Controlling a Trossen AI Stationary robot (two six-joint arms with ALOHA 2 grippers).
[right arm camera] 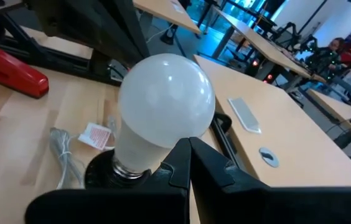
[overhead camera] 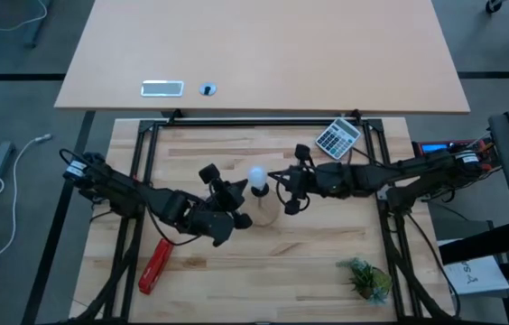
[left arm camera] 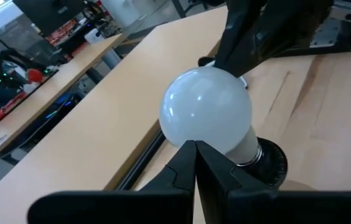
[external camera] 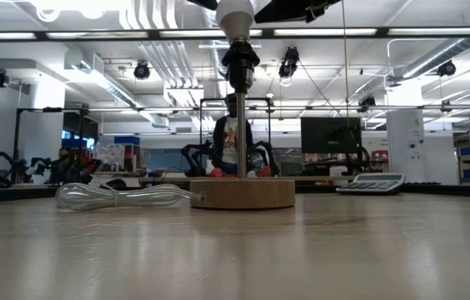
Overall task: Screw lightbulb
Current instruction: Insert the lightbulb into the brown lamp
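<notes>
Gripping demands care: the lightbulb [left arm camera: 205, 115] looks light, smooth, fragile; I would take its widest girth. My left pincer [left arm camera: 195, 163] and right pincer [right arm camera: 190, 160] are closed, empty.

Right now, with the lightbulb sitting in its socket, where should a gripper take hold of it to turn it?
Probably the round white globe of the lightbulb, at its widest part, from the side. It stands upright, its narrow neck already down in the black socket, so only the globe is free. Both the left gripper and the right gripper sit shut beside it.
</notes>
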